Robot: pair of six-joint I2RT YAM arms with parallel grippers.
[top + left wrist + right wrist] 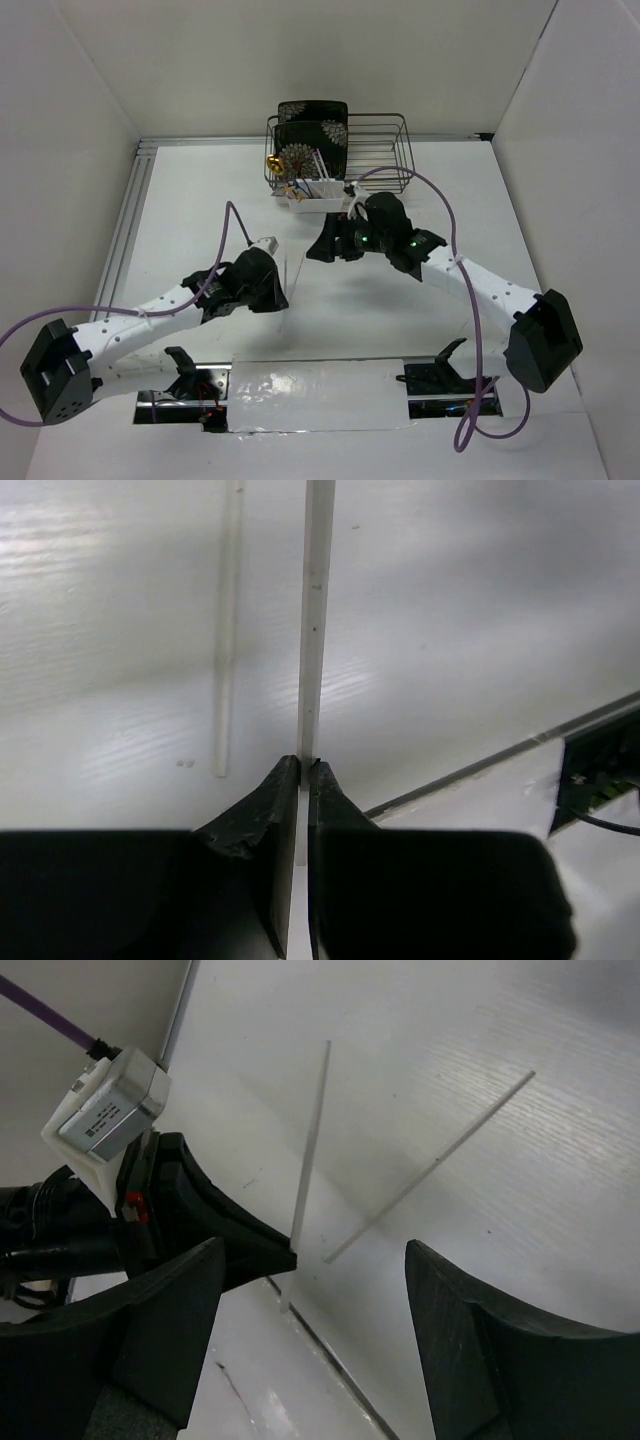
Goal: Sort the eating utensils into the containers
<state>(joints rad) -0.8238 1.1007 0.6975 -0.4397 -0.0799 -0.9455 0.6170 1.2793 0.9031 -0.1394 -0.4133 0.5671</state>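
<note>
Left gripper [305, 765] is pinched nearly closed on a pale thin chopstick [316, 630]. From its wrist camera I see the two black fingertips meeting on the stick's lower part, with the rest of it running straight up away from the jaws. Off to the stick's left there is a fainter pale line on the white table [200, 210], and it is a second chopstick.

My right gripper [318, 248] stands with its jaws spread wide and nothing between them. It hangs over the middle of the table, just beyond the left one and facing it. Through its wrist camera I look between its two dark fingers at the left gripper's tip and the held chopstick, which stands tilted above the surface.

Further back, the small white rectangular plastic caddy [318, 203] sits on the table, touching the front of the black wire dish rack [385, 150]. A few slim pieces stick up out of the caddy, too small for me to name. A black floral plate [312, 135] stands upright in the rack.
</note>
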